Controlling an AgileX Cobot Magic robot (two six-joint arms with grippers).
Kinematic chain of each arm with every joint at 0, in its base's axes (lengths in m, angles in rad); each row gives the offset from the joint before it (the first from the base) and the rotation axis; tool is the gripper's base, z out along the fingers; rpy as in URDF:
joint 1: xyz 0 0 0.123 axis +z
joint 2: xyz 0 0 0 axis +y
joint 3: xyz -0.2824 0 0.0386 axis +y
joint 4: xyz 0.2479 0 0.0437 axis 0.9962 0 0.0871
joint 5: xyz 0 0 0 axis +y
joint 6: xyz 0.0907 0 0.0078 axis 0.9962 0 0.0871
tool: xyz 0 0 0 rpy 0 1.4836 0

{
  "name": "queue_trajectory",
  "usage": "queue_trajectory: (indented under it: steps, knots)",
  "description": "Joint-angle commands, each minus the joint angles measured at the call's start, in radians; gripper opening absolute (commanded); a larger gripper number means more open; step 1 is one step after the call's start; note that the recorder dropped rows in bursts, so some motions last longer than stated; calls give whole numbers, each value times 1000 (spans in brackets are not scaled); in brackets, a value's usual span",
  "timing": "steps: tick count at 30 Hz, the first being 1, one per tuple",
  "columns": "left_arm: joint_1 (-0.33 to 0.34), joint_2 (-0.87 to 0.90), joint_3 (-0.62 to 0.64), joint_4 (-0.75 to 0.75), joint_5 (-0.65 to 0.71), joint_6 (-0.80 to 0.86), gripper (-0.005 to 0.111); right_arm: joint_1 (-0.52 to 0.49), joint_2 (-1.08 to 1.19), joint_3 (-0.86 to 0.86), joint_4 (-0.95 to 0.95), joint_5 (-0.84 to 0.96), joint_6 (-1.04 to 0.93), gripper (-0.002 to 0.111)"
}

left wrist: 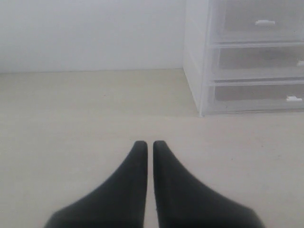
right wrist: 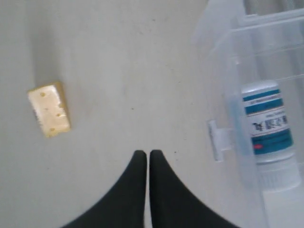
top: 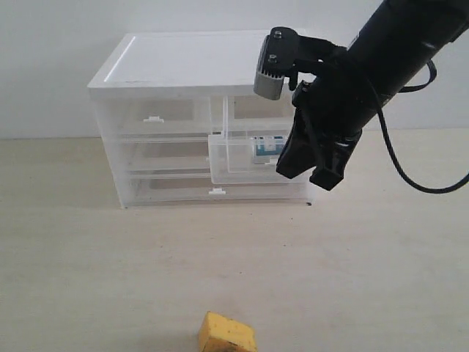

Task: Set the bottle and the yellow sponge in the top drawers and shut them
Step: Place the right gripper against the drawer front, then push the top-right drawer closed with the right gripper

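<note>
The right top drawer [top: 229, 163] is pulled out of the clear cabinet [top: 183, 66]. The bottle [top: 267, 149] lies inside it on its side; in the right wrist view the bottle [right wrist: 267, 128] shows its teal and white label and white cap through the drawer wall [right wrist: 228, 90]. The left top drawer [top: 152, 118] is pushed in. The yellow sponge [top: 227, 334] lies on the table near the front edge, and the right wrist view shows the sponge [right wrist: 49, 115] too. My right gripper [top: 311, 176] hangs shut and empty just in front of the open drawer. My left gripper [left wrist: 148, 142] is shut and empty above bare table.
Below the top pair sit two full-width drawers [top: 216, 191], both pushed in. The open drawer's white clip handle [right wrist: 217, 140] sticks out toward my right gripper. In the left wrist view the cabinet [left wrist: 247, 57] stands some way off. A white wall lies behind.
</note>
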Motion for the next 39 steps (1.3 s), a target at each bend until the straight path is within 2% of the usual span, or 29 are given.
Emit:
queue_trajectory:
  steps: [1, 25, 31, 36, 39]
  knots:
    - [2, -3, 4, -10, -5, -8, 4, 0, 15, 1, -19, -97, -4, 0]
    - [2, -3, 4, -10, -5, -8, 4, 0, 41, 1, -98, -457, -7, 0]
    - [2, -3, 4, -10, -5, -8, 4, 0, 37, -1, -80, -398, 4, 0]
    - [2, -3, 4, -10, -5, -8, 4, 0, 27, -17, -7, -150, -124, 0]
    - [2, -3, 4, -10, -5, -8, 4, 0, 37, -17, -29, -192, -130, 0]
